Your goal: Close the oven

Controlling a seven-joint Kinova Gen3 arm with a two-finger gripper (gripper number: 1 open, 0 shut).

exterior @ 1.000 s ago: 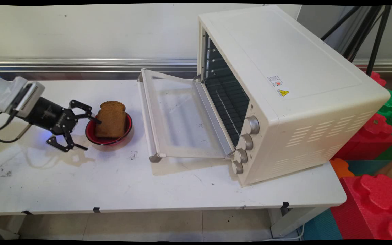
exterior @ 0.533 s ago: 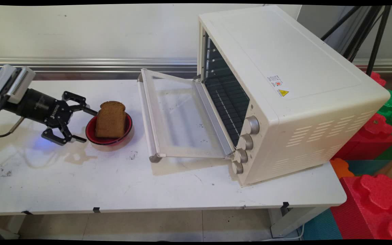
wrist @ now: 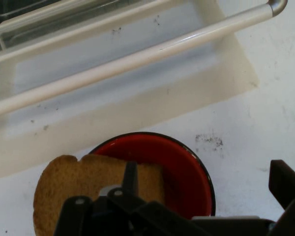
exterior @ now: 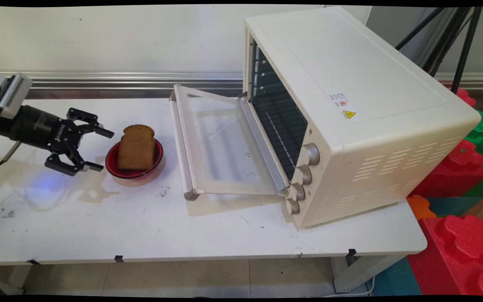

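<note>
Main view: a black two-finger hand (exterior: 94, 149) reaches in low over a white tabletop (exterior: 141, 226), its fingers spread apart and grasping nothing. Just ahead of its fingertips, not touching them, sits a red bowl (exterior: 113, 163) with a dark rim. A thick slice of brown bread (exterior: 136, 147) stands upright in the bowl, leaning against the side of the bowl nearest the wall. Beyond the bowl, farther from the hand, a cream toaster oven (exterior: 350, 113) stands with its glass door (exterior: 220, 142) folded down flat toward the hand, the door's white handle bar (exterior: 179, 142) being the nearest part of it. A dark wire rack shows inside the oven, and four round knobs (exterior: 302, 176) run down its front panel.

Hand view: the hand (wrist: 206, 191) rises from the bottom edge, one finger over the slice of bread (wrist: 78, 182), the other apart at the right. The bread lies against the left of the red bowl (wrist: 187, 172). Past the bowl, the oven door (wrist: 118, 93) and its handle bar (wrist: 137, 61) cross the upper part of the picture, above the tabletop (wrist: 265, 123).
</note>
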